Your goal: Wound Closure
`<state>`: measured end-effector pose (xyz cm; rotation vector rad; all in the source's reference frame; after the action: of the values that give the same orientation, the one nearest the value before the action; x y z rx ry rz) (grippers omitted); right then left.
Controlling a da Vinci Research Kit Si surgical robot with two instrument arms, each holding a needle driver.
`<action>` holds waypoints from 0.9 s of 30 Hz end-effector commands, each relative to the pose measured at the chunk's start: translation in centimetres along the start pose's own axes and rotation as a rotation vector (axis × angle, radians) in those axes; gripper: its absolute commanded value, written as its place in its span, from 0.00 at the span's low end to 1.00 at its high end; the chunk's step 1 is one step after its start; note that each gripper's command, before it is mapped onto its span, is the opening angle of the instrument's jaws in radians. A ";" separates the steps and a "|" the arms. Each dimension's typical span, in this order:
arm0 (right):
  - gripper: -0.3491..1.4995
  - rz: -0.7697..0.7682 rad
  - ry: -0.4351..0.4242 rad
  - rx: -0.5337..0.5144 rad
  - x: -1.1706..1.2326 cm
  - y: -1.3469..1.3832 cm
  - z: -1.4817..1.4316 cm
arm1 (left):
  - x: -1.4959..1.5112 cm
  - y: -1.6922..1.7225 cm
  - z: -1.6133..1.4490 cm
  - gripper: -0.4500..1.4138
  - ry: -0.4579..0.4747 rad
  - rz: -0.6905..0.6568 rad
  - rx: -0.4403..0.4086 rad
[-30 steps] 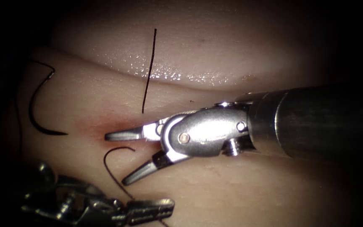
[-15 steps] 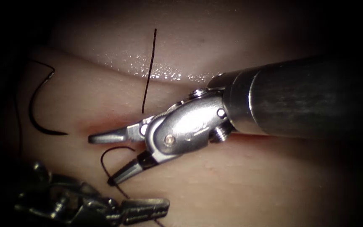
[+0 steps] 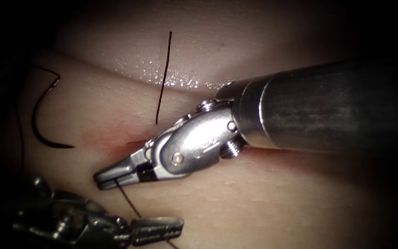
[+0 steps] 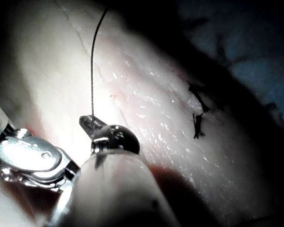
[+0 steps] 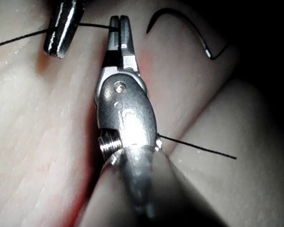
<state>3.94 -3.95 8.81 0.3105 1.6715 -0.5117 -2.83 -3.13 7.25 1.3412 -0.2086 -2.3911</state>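
1. The right arm's tool (image 3: 101,180) comes in from the right of the endoscope view, its dark shaft (image 3: 328,113) slanting down to the steel wrist (image 3: 192,147).
2. Its two jaws lie pressed together, clamped on the thread (image 3: 127,200) near their tips, which point down and left.
3. The left arm's tool (image 3: 178,227) lies low at the left of the endoscope view, jaws closed on the same thread and pointing right.

Needle (image 3: 42,117) free on tissue (image 3: 263,203), left of cut; thread (image 3: 127,199) taut between both tools.
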 end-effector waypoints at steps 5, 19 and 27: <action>0.00 0.014 -0.011 -0.049 -0.06 0.05 0.00 | 0.01 0.03 0.04 0.50 -0.006 0.001 0.029; 0.00 0.282 -0.171 -0.202 -0.49 0.32 -0.42 | 0.04 -0.17 0.07 0.90 -0.040 -0.041 0.340; 0.00 0.415 -0.230 -0.241 -0.59 0.51 -0.38 | -0.07 -0.24 0.28 0.71 -0.172 -0.035 0.466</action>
<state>3.86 -3.28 9.31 0.3965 1.3708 -0.0309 -3.07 -2.85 7.35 1.3096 -0.8485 -2.5981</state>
